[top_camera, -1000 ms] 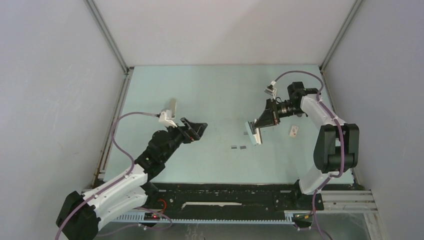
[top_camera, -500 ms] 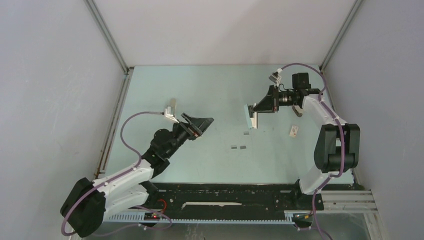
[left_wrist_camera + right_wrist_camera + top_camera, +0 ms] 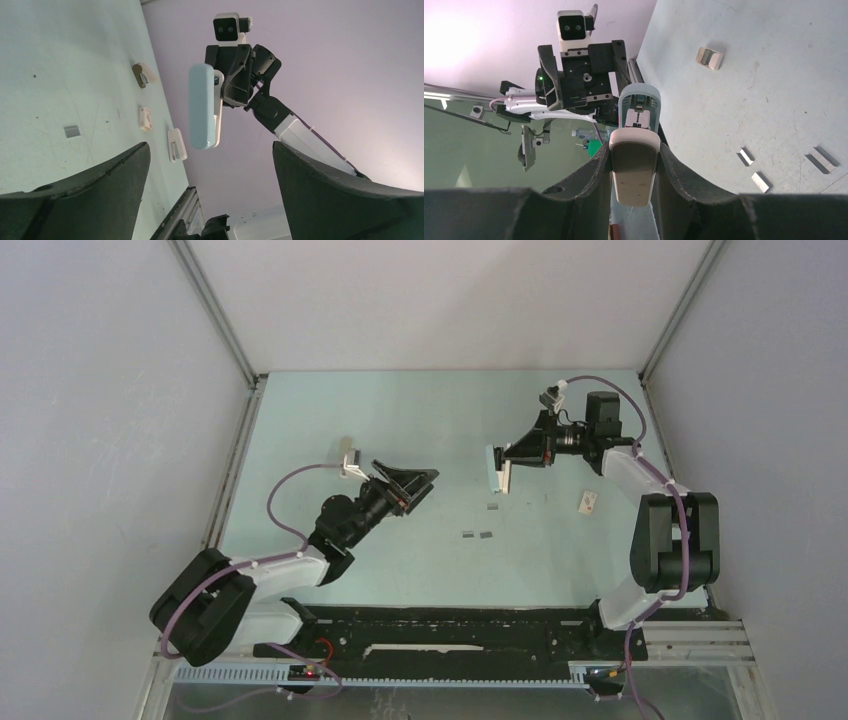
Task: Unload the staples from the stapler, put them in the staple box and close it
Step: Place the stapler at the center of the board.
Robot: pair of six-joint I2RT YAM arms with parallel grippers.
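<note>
Right wrist view: fingers (image 3: 676, 172) cover both stapler (image 3: 634, 167) sides

The stapler (image 3: 202, 112) is smooth plastic, the staples (image 3: 822, 160) dull metal.

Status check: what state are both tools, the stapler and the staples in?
stapler: in the air, apparently hinged open
right tool: shut on stapler
left tool: open, empty
staples: loose strips lying on table
</note>
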